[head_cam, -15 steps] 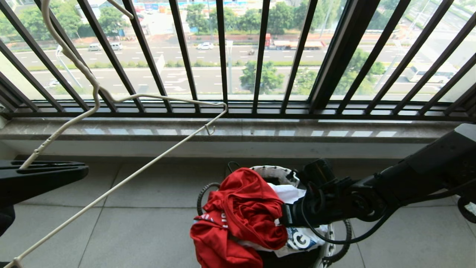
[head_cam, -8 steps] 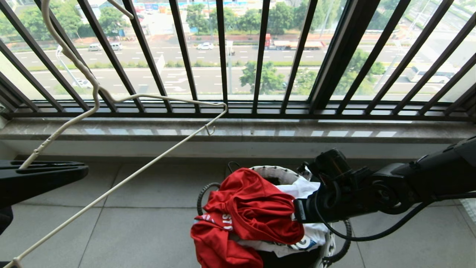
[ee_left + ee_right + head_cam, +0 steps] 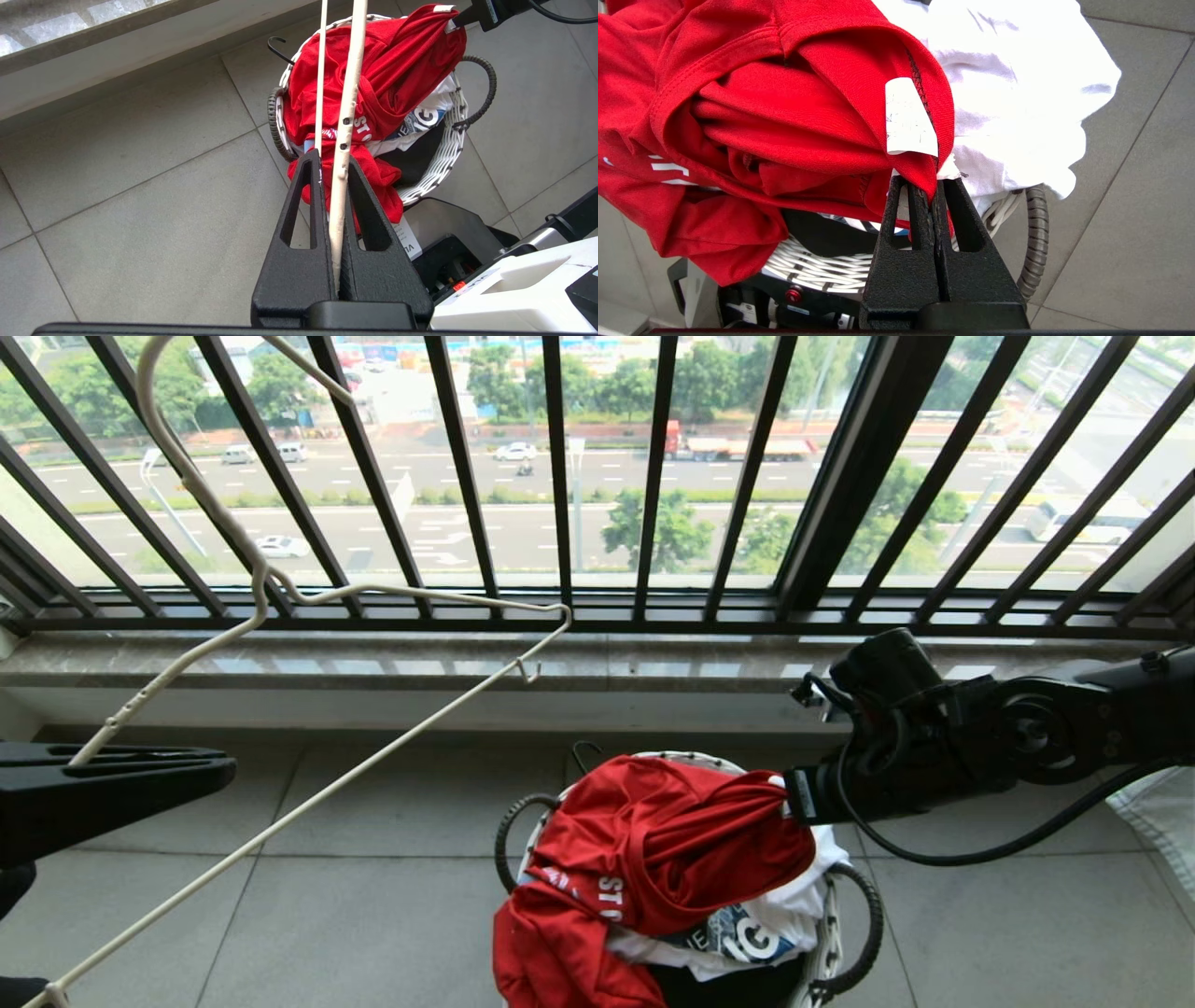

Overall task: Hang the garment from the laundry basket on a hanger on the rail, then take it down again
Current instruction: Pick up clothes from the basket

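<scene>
The garment (image 3: 653,849) lies heaped on the laundry basket (image 3: 451,154), one red fold pinched between the closed fingers of the right gripper (image 3: 934,196). Beside those fingers a white cloth (image 3: 1017,93) lies over the basket's rim. The left gripper (image 3: 332,186) clamps the hanger (image 3: 308,803), whose wire crosses in front of the window bars (image 3: 560,476).

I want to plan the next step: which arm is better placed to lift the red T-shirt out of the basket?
The right arm: its end effector is shut on the red T-shirt over the white basket. The left end effector is occupied, clamping the wire hanger.
</scene>
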Robot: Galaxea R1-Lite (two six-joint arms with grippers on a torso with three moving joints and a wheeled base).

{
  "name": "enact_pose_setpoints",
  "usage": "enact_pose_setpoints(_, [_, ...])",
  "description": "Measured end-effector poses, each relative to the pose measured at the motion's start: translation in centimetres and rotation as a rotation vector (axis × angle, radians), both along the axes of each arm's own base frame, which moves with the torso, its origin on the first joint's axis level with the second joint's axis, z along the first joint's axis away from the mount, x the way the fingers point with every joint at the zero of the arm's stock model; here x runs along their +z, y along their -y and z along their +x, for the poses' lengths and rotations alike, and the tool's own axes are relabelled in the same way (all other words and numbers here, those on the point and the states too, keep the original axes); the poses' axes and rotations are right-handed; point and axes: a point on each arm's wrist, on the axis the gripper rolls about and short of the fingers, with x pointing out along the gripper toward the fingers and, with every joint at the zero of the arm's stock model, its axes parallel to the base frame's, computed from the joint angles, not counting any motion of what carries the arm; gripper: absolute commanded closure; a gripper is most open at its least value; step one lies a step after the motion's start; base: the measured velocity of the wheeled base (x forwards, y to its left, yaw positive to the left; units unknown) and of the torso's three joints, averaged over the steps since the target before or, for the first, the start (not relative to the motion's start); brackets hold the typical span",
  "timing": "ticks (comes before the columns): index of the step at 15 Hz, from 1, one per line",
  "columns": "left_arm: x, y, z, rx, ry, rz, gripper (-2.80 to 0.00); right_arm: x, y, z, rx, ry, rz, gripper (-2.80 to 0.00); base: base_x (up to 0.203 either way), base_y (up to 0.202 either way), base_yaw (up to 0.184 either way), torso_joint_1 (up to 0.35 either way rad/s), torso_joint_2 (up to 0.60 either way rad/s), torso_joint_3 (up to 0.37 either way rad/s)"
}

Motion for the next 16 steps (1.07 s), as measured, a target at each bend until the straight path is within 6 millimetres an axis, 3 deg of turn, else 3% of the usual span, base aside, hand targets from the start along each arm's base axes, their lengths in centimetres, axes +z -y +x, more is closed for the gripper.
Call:
enact_pose_setpoints(5, [0.0, 0.0, 0.3, 0.015, -0.004, 0.004, 0.0, 1.3, 0.4, 3.3, 0.04, 0.08, -0.068, 0.0, 0.0, 0.0, 0.0, 0.0, 0.0, 0.0])
enact_pose_setpoints(8, [-0.1, 0.1, 0.5, 0.022, -0.01, 0.009, 0.0, 1.0, 1.3, 3.9, 0.014, 0.027, -0.113, 0.0, 0.0, 0.0, 0.0, 0.0, 0.0, 0.0])
enact_pose_setpoints(10, [-0.1, 0.2, 0.6, 0.022, -0.013, 0.012, 0.0, 1.4, 2.2, 3.3, -0.003, 0.001, -0.117, 0.0, 0.0, 0.0, 0.0, 0.0, 0.0, 0.0])
enact_pose_setpoints(13, [-0.2, 0.2, 0.6, 0.022, -0.014, 0.013, 0.0, 4.0, 3.1, 1.6, -0.001, 0.047, -0.074, 0.0, 0.0, 0.0, 0.0, 0.0, 0.0, 0.0])
enact_pose_setpoints(16, [-0.1, 0.2, 0.5, 0.022, -0.012, 0.011, 0.0, 6.6, 0.7, -1.5, 0.091, 0.082, 0.013, 0.0, 0.0, 0.0, 0.0, 0.0, 0.0, 0.0])
